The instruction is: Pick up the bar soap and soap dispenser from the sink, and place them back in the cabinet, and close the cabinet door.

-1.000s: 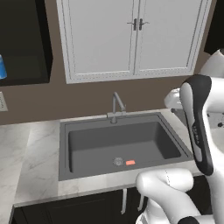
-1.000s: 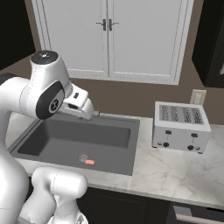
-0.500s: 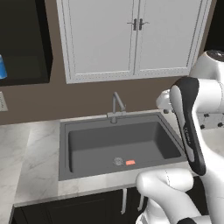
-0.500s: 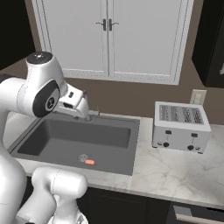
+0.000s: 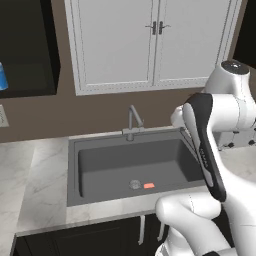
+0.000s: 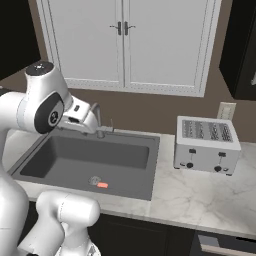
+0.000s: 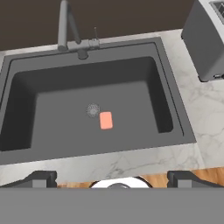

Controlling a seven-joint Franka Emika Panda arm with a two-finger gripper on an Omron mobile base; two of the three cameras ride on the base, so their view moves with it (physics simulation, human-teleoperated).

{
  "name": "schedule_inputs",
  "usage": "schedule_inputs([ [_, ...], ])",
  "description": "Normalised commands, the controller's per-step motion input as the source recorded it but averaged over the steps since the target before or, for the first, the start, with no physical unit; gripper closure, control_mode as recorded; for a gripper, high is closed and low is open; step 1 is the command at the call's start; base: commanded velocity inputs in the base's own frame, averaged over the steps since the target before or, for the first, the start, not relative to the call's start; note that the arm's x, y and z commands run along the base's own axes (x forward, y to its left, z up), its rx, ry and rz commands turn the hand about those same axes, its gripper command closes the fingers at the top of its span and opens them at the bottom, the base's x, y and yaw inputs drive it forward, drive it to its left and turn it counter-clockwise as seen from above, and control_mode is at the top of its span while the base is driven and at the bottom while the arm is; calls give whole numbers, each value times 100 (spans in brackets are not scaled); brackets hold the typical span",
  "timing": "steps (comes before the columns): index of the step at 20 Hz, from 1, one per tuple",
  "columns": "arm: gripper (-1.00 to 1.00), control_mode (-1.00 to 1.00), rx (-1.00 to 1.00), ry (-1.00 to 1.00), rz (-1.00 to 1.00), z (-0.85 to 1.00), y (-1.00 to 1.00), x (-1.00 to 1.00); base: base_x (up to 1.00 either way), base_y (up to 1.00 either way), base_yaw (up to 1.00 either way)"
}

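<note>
The bar soap (image 7: pixel 106 120) lies flat on the floor of the sink (image 7: pixel 175 109), just beside the round drain (image 7: pixel 92 110). It also shows as a small orange-red bar (image 5: pixel 149 185) (image 6: pixel 102 185) in both base views. My gripper (image 7: pixel 113 178) hangs open high above the sink's front edge, with its fingertips (image 7: pixel 40 178) far apart and nothing between them. A blue sliver of the soap dispenser (image 5: pixel 2 76) stands inside the dark cabinet (image 5: pixel 27 45) at the far left, cut by the frame edge. The cabinet door is out of view.
A slim faucet (image 5: pixel 132 120) rises behind the basin, across the basin from my hand (image 6: pixel 82 117). A silver toaster (image 6: pixel 206 145) stands on the marble counter (image 6: pixel 200 195) to the right. White panelled doors (image 5: pixel 155 40) hang above the sink.
My arm has swung left, carrying the hand over the front of the sink. The bar soap has not moved.
</note>
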Motion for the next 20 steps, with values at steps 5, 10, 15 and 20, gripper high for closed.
schedule_inputs([
  [5, -100, -100, -1, 0, 0, -1, 3, 18, 0, 0, 0],
  [10, -100, -100, 0, 0, 0, -1, 0, 5, 0, 0, 0],
  [15, -100, -100, 0, 0, 0, 0, 0, 2, 0, 0, 0],
  [20, -100, -100, 0, 0, 0, 0, 0, 2, 0, 0, 0],
])
